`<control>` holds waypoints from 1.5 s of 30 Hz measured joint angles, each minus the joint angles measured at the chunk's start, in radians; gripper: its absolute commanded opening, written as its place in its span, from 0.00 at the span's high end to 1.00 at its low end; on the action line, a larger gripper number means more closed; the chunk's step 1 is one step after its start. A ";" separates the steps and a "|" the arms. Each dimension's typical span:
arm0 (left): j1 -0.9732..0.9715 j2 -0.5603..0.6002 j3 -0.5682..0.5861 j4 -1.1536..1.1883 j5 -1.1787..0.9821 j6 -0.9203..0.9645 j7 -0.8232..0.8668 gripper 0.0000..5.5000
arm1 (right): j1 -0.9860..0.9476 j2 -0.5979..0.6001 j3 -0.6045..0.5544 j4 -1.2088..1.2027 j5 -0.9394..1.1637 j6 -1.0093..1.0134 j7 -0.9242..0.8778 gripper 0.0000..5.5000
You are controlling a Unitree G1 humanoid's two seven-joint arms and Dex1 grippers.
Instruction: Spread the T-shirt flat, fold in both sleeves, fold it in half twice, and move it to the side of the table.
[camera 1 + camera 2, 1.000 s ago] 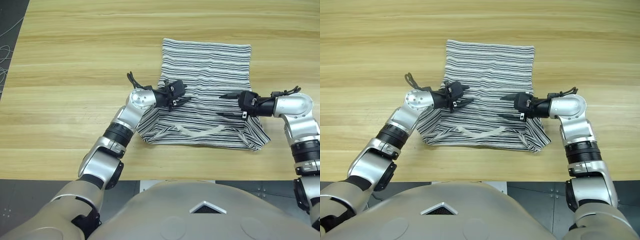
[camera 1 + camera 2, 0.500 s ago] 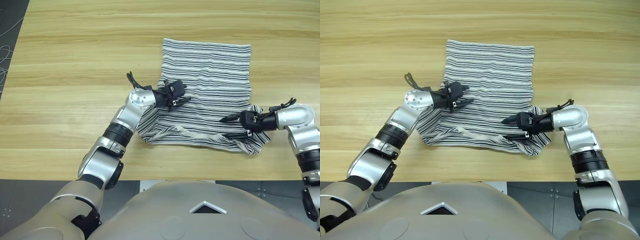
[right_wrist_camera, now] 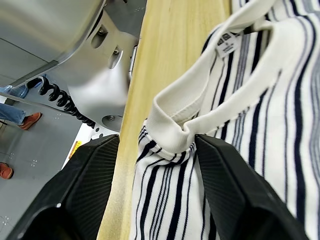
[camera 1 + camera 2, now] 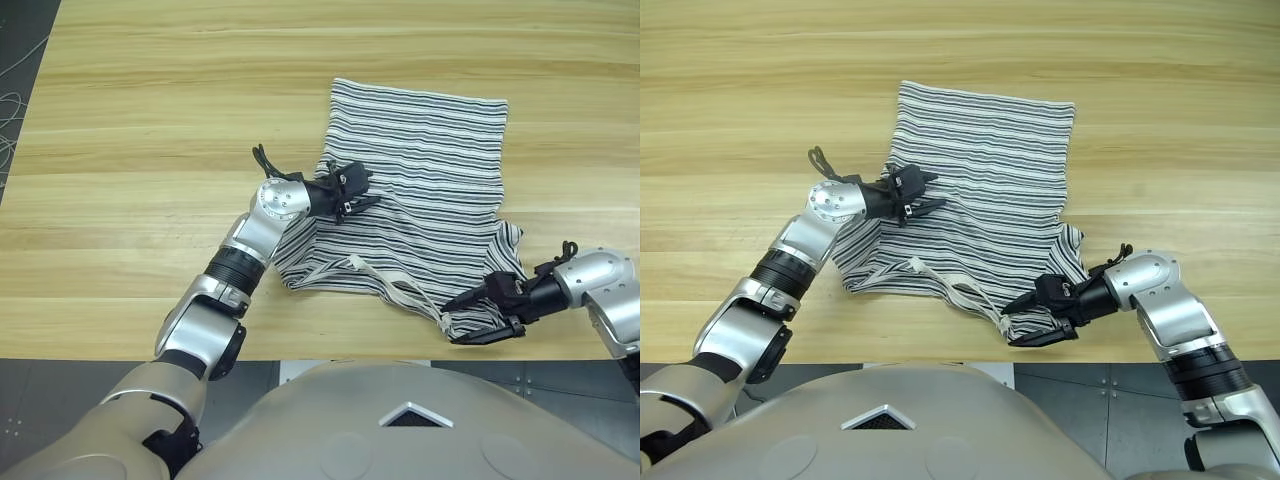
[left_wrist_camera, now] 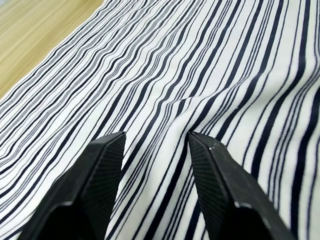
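Bare table (image 4: 150, 120) wood either side of T-shirt (image 4: 420, 170), left arm (image 4: 245, 250) over its left edge

Arms (image 4: 245, 240) silver, segmented, with black ribbed collars (image 4: 229, 268); rounded silver housing and looped black cables (image 4: 264, 158) directly behind left gripper (image 4: 372, 188) and right gripper (image 4: 450, 325); fingers (image 5: 100, 170) black, finely ribbed.

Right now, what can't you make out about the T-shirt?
Near left corner of the T-shirt: eye views, the left arm covers it.
Neck label print: right wrist view, too small.
Its outline: left wrist view, cut off by the edges past the left pincer.
Cloth under the right pincer: eye views, the pincer covers it.
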 measured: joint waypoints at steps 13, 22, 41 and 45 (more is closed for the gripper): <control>0.008 0.000 0.005 0.001 0.001 0.000 0.002 0.58 | 0.042 -0.071 0.031 0.052 -0.074 -0.201 -0.011 0.49; 0.008 -0.001 0.007 0.005 0.001 -0.006 0.010 0.58 | -0.002 -0.110 0.036 0.158 -0.075 -0.357 -0.012 0.49; -0.127 -0.022 0.061 0.242 0.062 -0.051 0.197 0.58 | -0.185 -0.151 0.028 0.359 -0.210 -0.457 -0.153 0.49; -0.135 -0.030 0.074 0.269 0.071 -0.072 0.200 0.58 | -0.132 -0.166 0.026 0.280 -0.161 -0.386 -0.132 0.49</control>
